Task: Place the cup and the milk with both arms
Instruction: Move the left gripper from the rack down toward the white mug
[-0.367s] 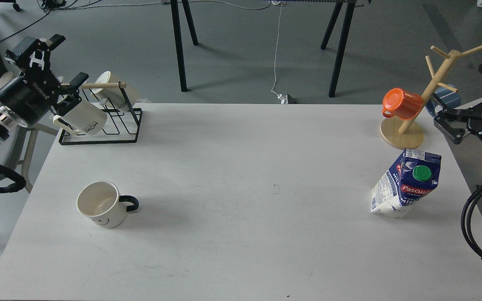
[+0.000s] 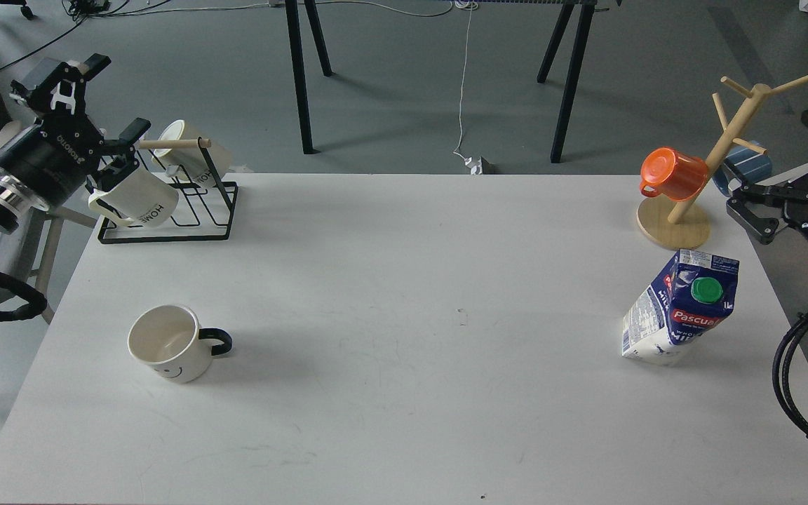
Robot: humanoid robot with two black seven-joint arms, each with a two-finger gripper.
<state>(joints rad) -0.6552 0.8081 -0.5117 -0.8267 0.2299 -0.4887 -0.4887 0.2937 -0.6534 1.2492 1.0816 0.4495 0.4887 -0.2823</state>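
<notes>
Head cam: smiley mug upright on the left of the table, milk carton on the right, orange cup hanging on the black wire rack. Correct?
Not quite. The orange cup hangs on the wooden mug tree, not the black wire rack, which holds cream HOME mugs. The head view shows it. The mug and milk carton are as stated.
</notes>
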